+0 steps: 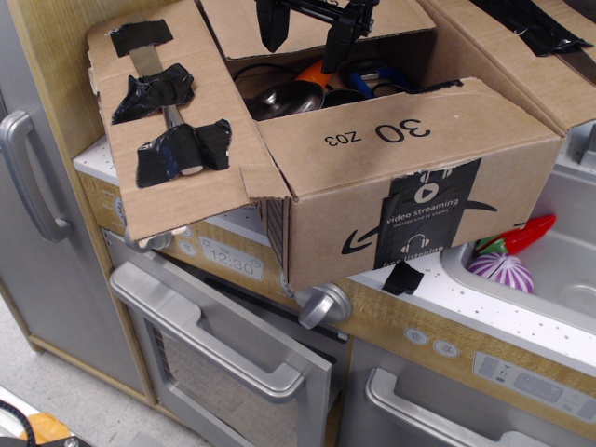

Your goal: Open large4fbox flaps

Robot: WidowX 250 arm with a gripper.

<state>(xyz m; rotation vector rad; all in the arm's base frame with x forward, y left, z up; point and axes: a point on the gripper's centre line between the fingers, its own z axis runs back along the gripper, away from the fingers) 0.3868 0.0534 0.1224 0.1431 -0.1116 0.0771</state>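
Observation:
The large4fbox (372, 237) is a big brown cardboard box sitting on the toy kitchen counter, with black "video streaming" tape and a smile-arrow logo on its front. The near flap (410, 135), printed "30 Z03", lies folded over the top. The left flap (177, 121) is folded outward and carries lumpy black tape wads. The right flap (521, 56) is folded out with black tape on it. The far flap (317, 33) stands behind. My gripper (307, 37) is above the box opening at the top edge, its black fingers (272, 28) apart and holding nothing.
Inside the box lie metal pots and an orange item (312, 79). A sink (559, 270) at the right holds a red toy and a purple striped ball (503, 270). Below are the oven door (233, 345), a knob (321, 303) and a grey fridge handle (28, 177).

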